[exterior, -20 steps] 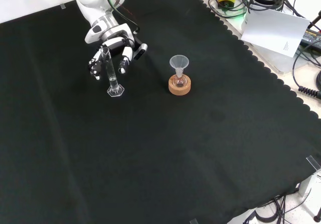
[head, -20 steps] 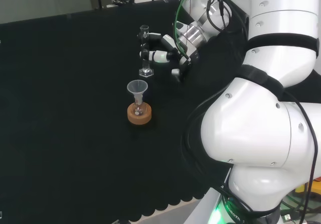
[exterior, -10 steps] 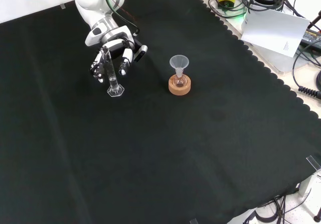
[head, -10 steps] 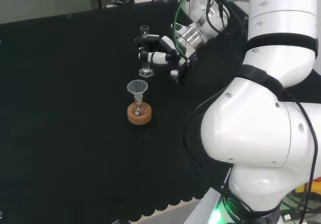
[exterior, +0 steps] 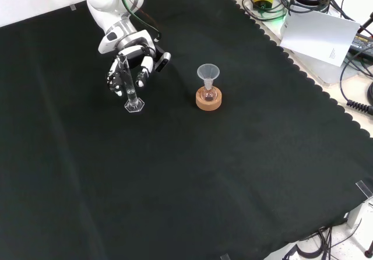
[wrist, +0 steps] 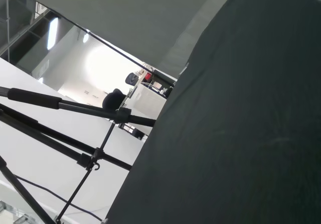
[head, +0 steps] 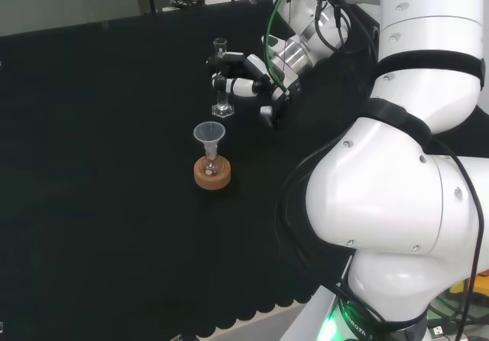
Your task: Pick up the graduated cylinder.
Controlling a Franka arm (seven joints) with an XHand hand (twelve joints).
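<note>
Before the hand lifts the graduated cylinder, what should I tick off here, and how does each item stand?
1. Graduated cylinder upright, base on the black cloth: ok.
2. Hand at the cylinder, fingers curled round its tube in the front view: ok.
3. Thumb actually touching the glass: cannot tell.
4. Funnel on the small flask in the cork ring standing apart from the cylinder: ok.
5. Cylinder's contents: cannot tell.
</note>
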